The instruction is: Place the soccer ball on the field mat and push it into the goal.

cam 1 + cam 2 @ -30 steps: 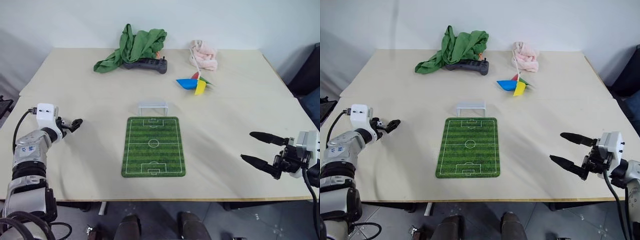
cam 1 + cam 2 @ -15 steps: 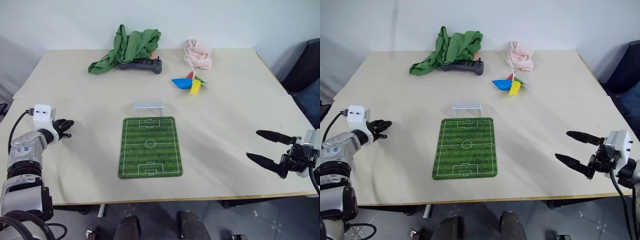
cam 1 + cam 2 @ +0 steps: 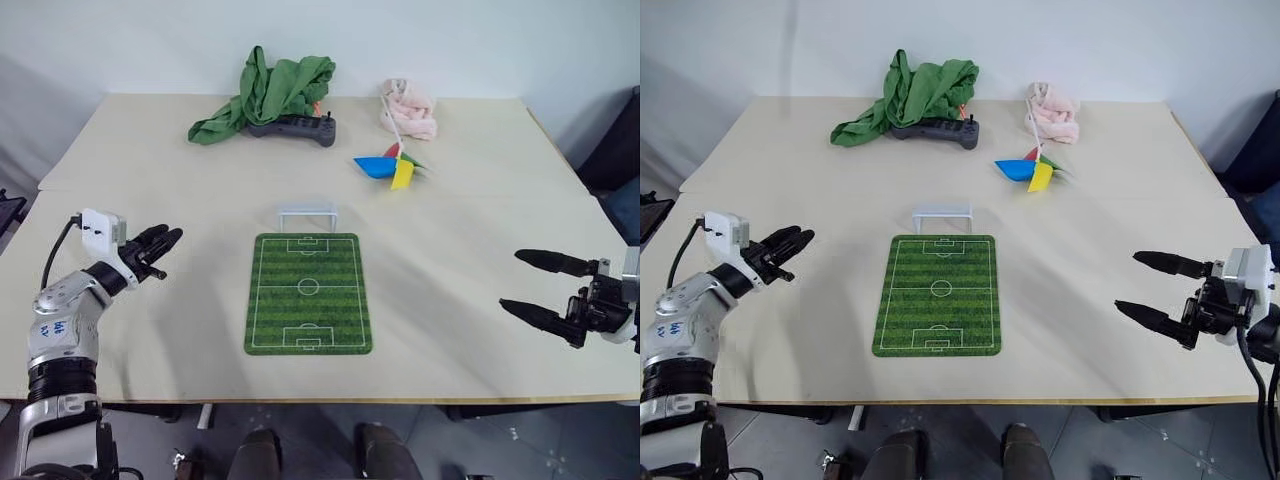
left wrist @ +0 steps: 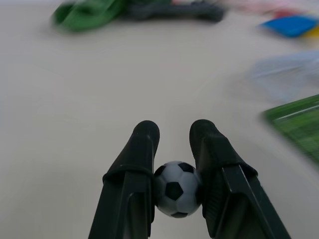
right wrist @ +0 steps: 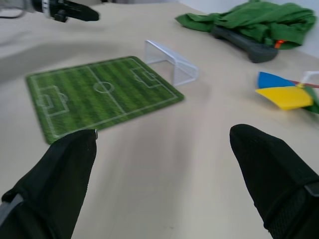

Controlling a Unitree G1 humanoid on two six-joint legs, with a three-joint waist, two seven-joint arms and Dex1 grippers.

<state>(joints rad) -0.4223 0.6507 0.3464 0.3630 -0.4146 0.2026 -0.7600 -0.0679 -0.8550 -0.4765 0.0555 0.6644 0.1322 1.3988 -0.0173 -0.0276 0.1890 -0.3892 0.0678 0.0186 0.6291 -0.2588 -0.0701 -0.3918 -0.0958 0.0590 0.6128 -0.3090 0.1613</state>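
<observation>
At 9 o'clock off the field mat (image 3: pixel 308 293), left gripper (image 4: pixel 173 133) — spread a second ago — now clamps the soccer ball (image 4: pixel 176 188), lifted; placement next. Right gripper (image 3: pixel 1150 288) gapes empty.

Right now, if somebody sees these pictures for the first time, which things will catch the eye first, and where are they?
The striped green field mat lies in the middle of the table, with the small pale goal just beyond its far end. The left gripper, out to the left of the mat, is shut on the tiny soccer ball. At the far edge lie a green cloth and a colourful pinwheel.
</observation>
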